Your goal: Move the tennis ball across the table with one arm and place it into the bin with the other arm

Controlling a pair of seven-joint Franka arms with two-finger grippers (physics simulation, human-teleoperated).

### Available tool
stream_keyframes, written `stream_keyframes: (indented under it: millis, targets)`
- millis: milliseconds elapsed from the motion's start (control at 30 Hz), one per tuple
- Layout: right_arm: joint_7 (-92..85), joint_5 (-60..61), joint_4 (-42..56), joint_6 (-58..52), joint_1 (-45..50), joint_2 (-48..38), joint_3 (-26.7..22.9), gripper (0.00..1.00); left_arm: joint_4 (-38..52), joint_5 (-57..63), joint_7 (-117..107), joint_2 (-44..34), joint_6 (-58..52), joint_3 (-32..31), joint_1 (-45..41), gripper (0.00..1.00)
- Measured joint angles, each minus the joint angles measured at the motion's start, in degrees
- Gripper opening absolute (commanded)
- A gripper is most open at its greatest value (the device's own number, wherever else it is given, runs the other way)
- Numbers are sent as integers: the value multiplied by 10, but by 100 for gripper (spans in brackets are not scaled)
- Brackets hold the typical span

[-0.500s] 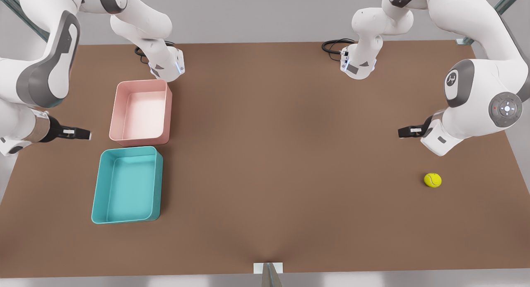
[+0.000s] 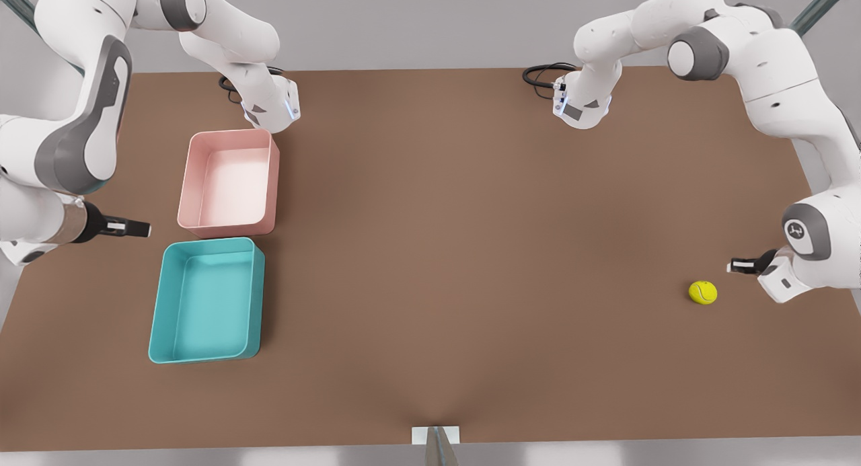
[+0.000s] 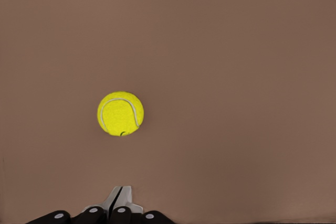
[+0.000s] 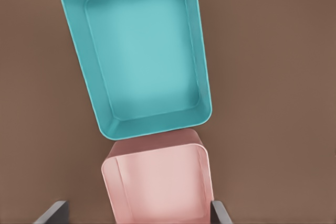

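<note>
Resting on the table [image 2: 471, 264] at the front view's right, the ball [image 2: 703, 292] — yellow-green, pale seam — lies near the left gripper [image 2: 734, 267], fingers together; the right gripper [image 2: 138, 230], fingers apart, hangs beside the bin [image 2: 161, 298].

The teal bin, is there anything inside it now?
Nothing lies inside the bin; its whole floor shows bare. The tennis ball rests on the table near the left gripper. The tabletop under the bin is covered.

tennis ball [image 2: 703, 292] on table [image 2: 471, 251], well apart from bin [image 2: 206, 300]
</note>
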Motion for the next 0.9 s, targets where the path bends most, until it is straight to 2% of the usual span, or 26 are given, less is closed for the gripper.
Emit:
stream_keyframes:
  millis: [233, 500, 900]
  targets:
    - [-6, -3, 4, 6, -5, 10, 0, 100, -52, 16, 305, 23, 129, 1, 30, 21]
    - [-12, 1, 2, 9, -9, 11, 0, 100, -84, 28, 537, 59, 262, 1, 42, 21]
    - [-16, 3, -1, 9, -9, 15, 1, 100, -83, 62, 736, 77, 317, 20, 43, 21]
